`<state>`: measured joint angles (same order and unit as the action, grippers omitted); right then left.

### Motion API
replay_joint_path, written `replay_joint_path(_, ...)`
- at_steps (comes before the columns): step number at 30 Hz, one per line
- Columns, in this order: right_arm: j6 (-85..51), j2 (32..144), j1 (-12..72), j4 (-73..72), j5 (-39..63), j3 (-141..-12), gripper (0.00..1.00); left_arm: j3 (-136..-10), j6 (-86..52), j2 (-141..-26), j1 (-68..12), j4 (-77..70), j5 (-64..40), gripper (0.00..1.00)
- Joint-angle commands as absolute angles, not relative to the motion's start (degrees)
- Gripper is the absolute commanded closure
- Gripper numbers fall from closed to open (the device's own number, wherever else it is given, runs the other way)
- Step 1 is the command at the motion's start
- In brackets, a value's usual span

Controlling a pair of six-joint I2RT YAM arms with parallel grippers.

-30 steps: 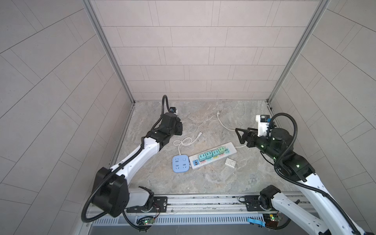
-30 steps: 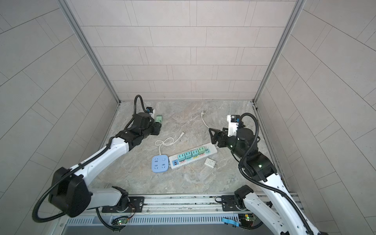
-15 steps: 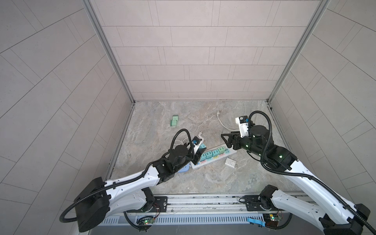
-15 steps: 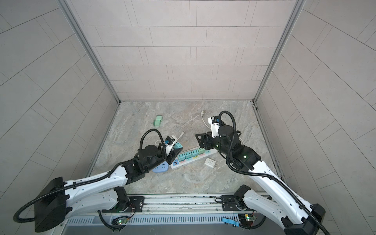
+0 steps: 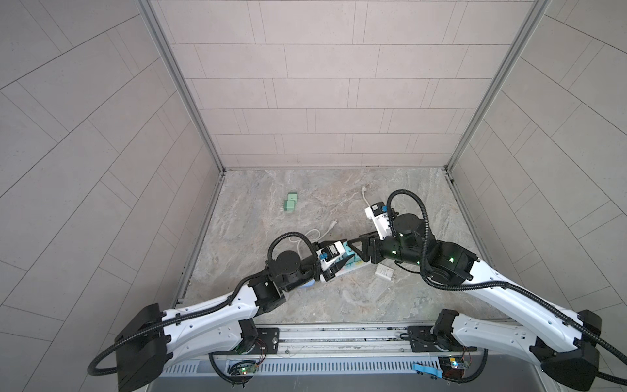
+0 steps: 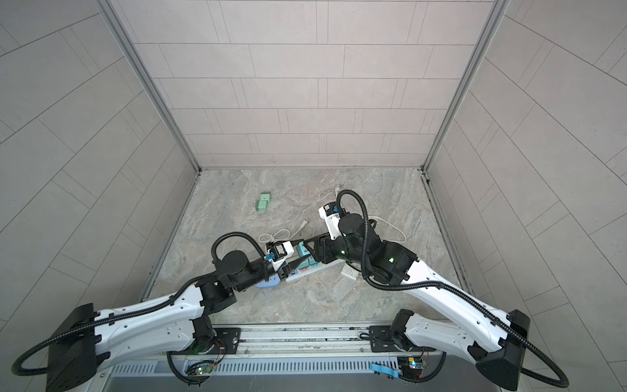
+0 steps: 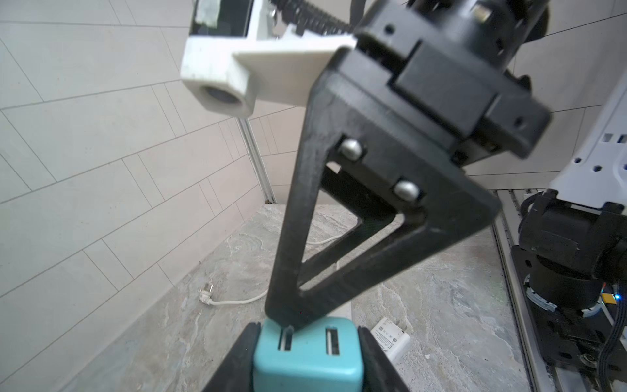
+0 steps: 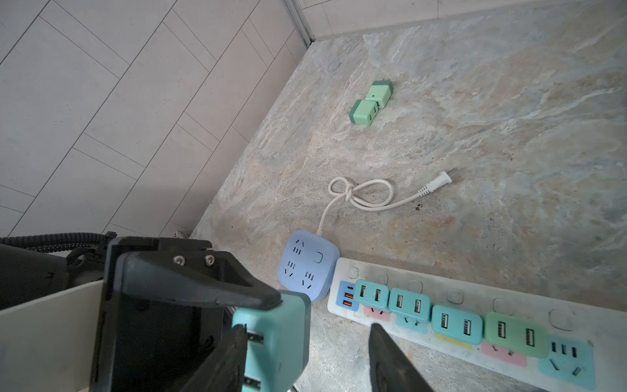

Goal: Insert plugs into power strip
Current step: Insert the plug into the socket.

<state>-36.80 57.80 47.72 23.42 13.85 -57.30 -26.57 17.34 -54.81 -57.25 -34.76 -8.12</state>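
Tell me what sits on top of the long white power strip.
Four plugs stand in the power strip: three teal plugs and one green plug. A blue-marked socket at the end is free. Sockets under them are covered; a right pincer finger hides part of the near edge.

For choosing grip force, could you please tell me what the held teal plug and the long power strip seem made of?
The teal plug: likely moulded plastic, satin finish; uniform colour, rounded edges, soft sheen. The long power strip: probably white plastic, smooth but smudged; moulded round-cornered buttons, greyish marks.
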Motion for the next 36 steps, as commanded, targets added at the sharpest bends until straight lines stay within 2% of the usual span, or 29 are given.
replay_joint_path(1, -38.05, 58.28, 48.58, 23.59, 14.92, -58.65, 0.41, -26.01, 21.21, -52.8, -57.44, -36.35, -9.75, 0.95)
replay_joint_path(10, -36.39, 60.36, 53.19, 26.31, 11.68, -62.35, 0.42, -28.3, 22.59, -55.56, -57.52, -34.64, -9.1, 0.95)
replay_joint_path(23, -37.27, 63.85, 54.39, 30.25, 4.69, -62.57, 0.49, -29.62, 23.27, -56.12, -57.53, -35.5, -9.05, 0.95)
replay_joint_path(28, -37.09, 65.83, 55.01, 31.67, 3.2, -64.4, 0.68, -29.57, 23.68, -56.7, -57.53, -35.43, -8.48, 0.95)
replay_joint_path(31, -37.18, 67.11, 55.13, 31.77, 3.12, -64.48, 0.75, -29.55, 23.34, -56.86, -57.49, -35.55, -8.44, 0.94)
replay_joint_path(33, -37.09, 67.65, 55.11, 32.03, 3.25, -64.66, 0.78, -29.68, 23.0, -56.89, -57.51, -35.51, -8.11, 0.87)
replay_joint_path(34, -36.94, 67.71, 55.11, 32.52, 2.96, -65.0, 0.79, -29.75, 22.84, -56.89, -57.56, -35.46, -7.62, 0.8)
replay_joint_path(35, -36.79, 67.76, 55.11, 33.11, 2.51, -65.48, 0.8, -29.87, 22.6, -56.72, -57.57, -35.24, -7.13, 0.71)
replay_joint_path(36, -36.89, 67.84, 55.11, 34.04, 1.27, -66.16, 0.84, -29.88, 22.45, -56.59, -57.61, -34.92, -6.61, 0.57)
